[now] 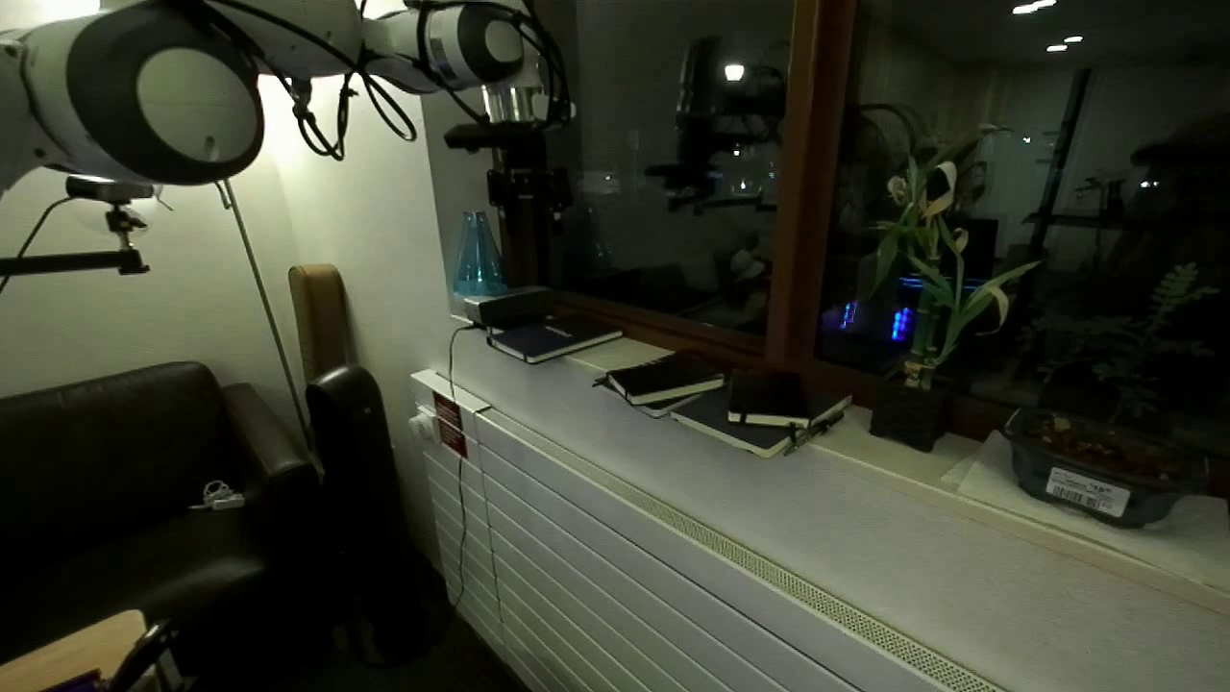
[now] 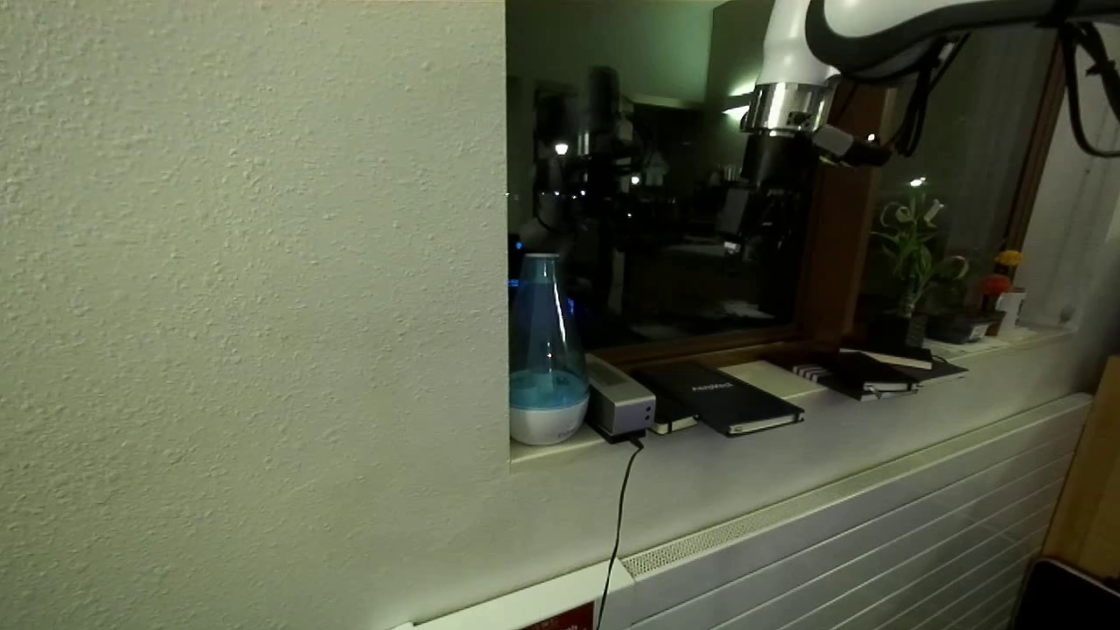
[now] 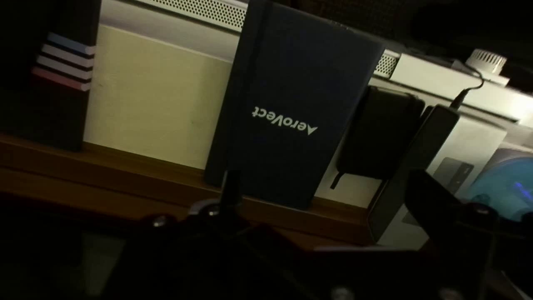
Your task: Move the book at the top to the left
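Observation:
A dark blue book marked "AeroVect" [image 3: 287, 100] lies flat on the windowsill; it shows in both exterior views [image 1: 557, 338] [image 2: 726, 398]. Several dark notebooks lie farther along the sill in overlapping groups. A black notebook [image 1: 769, 396] rests on top of a dark grey book [image 1: 725, 423]; it also shows in an exterior view [image 2: 901, 356]. A black notebook [image 1: 665, 377] with coloured stripes [image 3: 62, 62] lies beside them. My gripper [image 3: 325, 177] is open and empty, with its fingers wide apart. It hangs above the sill, in both exterior views [image 1: 528, 221] [image 2: 757, 223], apart from the books.
A small black case or notebook [image 3: 381, 131], a silver box [image 2: 623, 398] with a cable and a blue-topped humidifier [image 2: 547, 367] stand at one end of the sill. Potted plants [image 1: 927, 317] stand at the other. The window [image 1: 673, 173] runs close behind; a radiator [image 1: 673, 567] is below.

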`<state>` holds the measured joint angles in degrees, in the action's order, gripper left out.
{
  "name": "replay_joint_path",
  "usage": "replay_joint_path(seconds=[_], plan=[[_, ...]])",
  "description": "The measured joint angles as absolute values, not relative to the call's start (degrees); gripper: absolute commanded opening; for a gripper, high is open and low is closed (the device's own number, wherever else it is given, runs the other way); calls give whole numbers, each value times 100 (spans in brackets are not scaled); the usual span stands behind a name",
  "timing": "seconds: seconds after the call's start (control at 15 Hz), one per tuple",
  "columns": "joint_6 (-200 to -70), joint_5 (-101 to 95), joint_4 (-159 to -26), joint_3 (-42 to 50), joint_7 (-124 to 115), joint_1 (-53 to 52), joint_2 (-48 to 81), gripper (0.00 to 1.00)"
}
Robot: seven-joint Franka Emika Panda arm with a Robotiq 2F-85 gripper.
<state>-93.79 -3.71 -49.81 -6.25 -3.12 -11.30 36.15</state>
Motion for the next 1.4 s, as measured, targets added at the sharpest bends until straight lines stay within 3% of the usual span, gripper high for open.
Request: replay_joint_path(seconds=[0.53,1.4], plan=[[-8660,-275,-5723,-739,795,-831,2749,100],[-12299,-752,-9135,-715,1043,-747,1154,100]])
